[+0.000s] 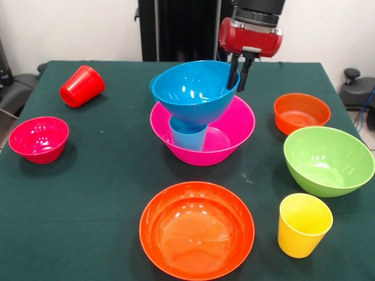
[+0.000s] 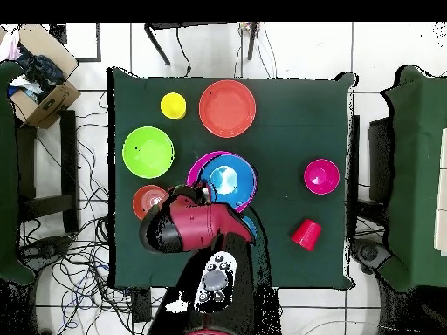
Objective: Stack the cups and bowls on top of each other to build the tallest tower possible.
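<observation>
- Four large bowls are counted: the pink bowl [image 1: 234, 132] mid-desk as tower base, the blue bowl [image 1: 193, 91] tilted on the light blue cup [image 1: 188, 136] inside it, the orange bowl [image 1: 197, 231] and green bowl [image 1: 329, 161] apart.
- Two small bowls are seen: red [image 1: 38, 138] and orange [image 1: 302, 112].
- Three cups: light blue, red [image 1: 82, 86] on its side, yellow [image 1: 304, 225].
- The tool [image 1: 240, 75] is clamped on the blue bowl's right rim, directly above the base.

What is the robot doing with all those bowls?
It is stacking them. Its pincer pinches the rim of the blue bowl, which sits tilted on a light blue cup standing in the pink bowl. The other bowls and the red cup and yellow cup wait around on the table.
</observation>
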Robot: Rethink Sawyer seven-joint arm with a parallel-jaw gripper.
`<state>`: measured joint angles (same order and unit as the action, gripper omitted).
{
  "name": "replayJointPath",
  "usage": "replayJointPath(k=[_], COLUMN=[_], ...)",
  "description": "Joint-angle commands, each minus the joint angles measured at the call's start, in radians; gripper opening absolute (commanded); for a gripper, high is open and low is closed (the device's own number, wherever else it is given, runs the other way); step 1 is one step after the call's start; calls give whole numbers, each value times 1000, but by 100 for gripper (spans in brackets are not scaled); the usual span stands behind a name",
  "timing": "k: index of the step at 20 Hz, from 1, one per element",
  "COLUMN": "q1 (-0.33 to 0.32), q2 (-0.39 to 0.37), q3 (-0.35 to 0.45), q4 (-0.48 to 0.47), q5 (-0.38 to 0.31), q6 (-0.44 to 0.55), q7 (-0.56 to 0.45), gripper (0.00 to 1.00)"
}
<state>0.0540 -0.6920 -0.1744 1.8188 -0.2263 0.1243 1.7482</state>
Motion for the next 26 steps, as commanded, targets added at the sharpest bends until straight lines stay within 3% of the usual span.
replayJointPath(k=[1,26], q1=[-1,2], q2=[48,70], q3=[22,11], q4=[-69,-78], q5=[23,15], q6=[24,-13], q7=[136,133], gripper=[0,0])
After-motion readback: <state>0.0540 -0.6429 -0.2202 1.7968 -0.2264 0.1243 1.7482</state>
